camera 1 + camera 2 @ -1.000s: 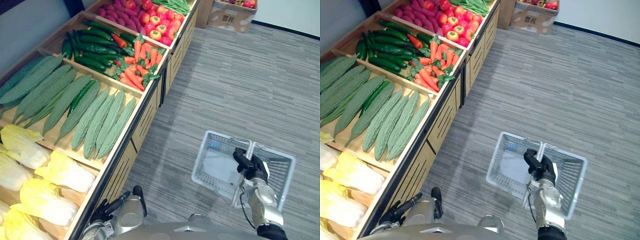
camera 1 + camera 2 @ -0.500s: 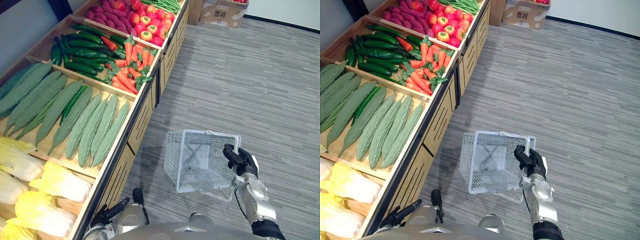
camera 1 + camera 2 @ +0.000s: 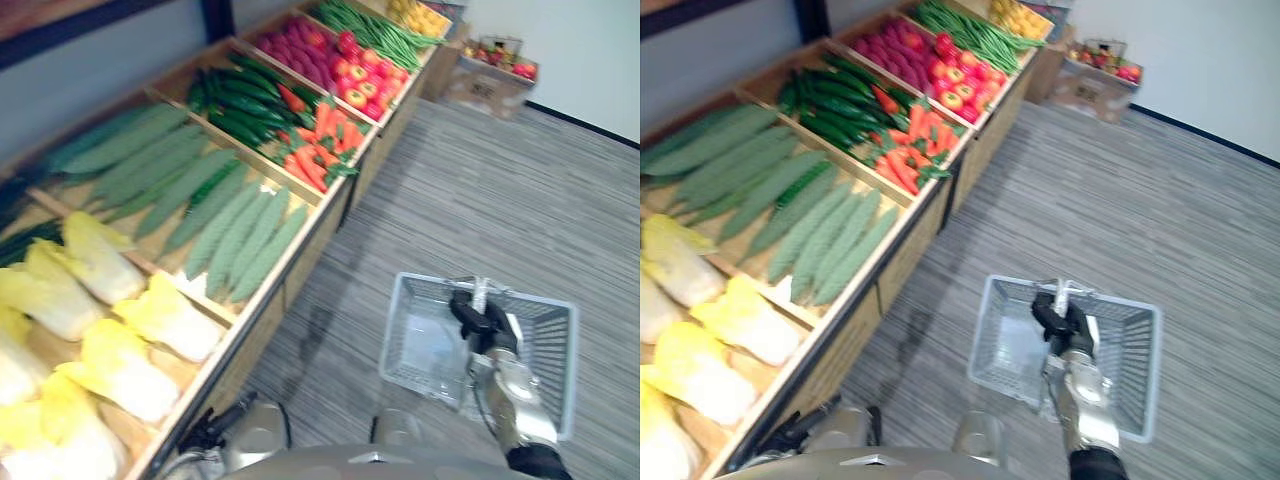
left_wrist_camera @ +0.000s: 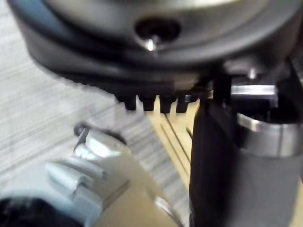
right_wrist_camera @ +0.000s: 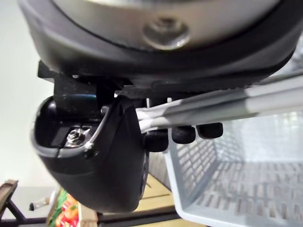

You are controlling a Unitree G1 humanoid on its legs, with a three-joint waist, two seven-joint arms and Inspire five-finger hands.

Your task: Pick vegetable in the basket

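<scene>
My right hand is shut on the handle of a pale grey plastic basket, which hangs level over the floor beside the wooden produce shelf. The basket looks empty inside. The right wrist view shows the fingers curled round the handle bars and the mesh wall below. Yellow cabbages, bitter gourds, carrots and cucumbers lie in the shelf's compartments. My left hand hangs low by the shelf front with relaxed fingers, holding nothing.
Farther along the shelf lie red apples, purple roots and green beans. A cardboard box of produce stands on the floor past the shelf's far end. Grey striped floor stretches to the right.
The whole view has swung toward the shelf, so the camera moved. The basket, tipped on its side earlier, now hangs level from my right hand.
</scene>
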